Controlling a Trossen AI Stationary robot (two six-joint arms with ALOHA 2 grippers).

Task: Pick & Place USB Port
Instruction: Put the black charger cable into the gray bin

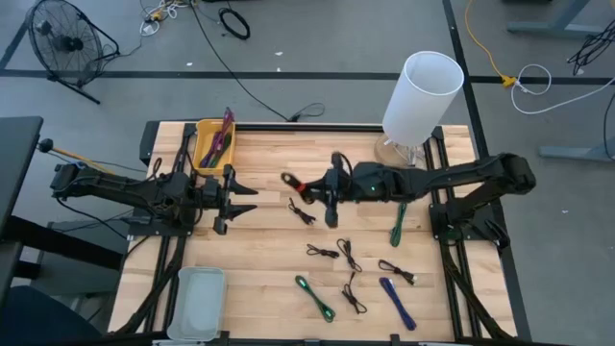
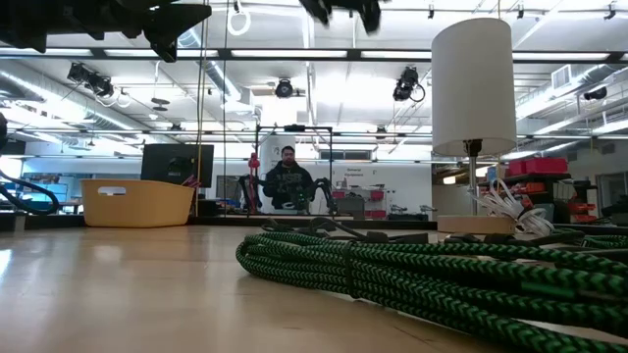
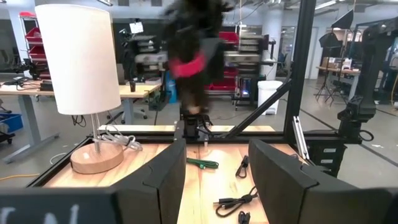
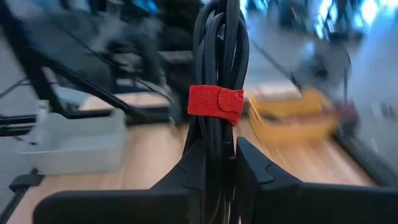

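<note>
While the right hand (image 1: 330, 195) sits just left of centre in the high view, I see it clamped on a black cable (image 4: 219, 74) bundled with a red strap (image 4: 216, 103); in its wrist view the fingers (image 4: 258, 167) pinch the bundle from both sides. The red strap shows in the high view too, left of that hand, above the bench (image 1: 259, 259). The left hand (image 1: 233, 197) waits at centre left, fingers spread apart, pointing toward the right hand. Behind it, at upper left of the bench, is the yellow bin (image 1: 213, 144) with cables already in it. A grey tray (image 1: 197, 301) lies at lower left. More cables are scattered across the lower middle: black ones (image 1: 348, 256), a green one (image 1: 315, 296), a blue one (image 1: 398, 302). A lamp (image 1: 421, 96) stands at upper right.
</note>
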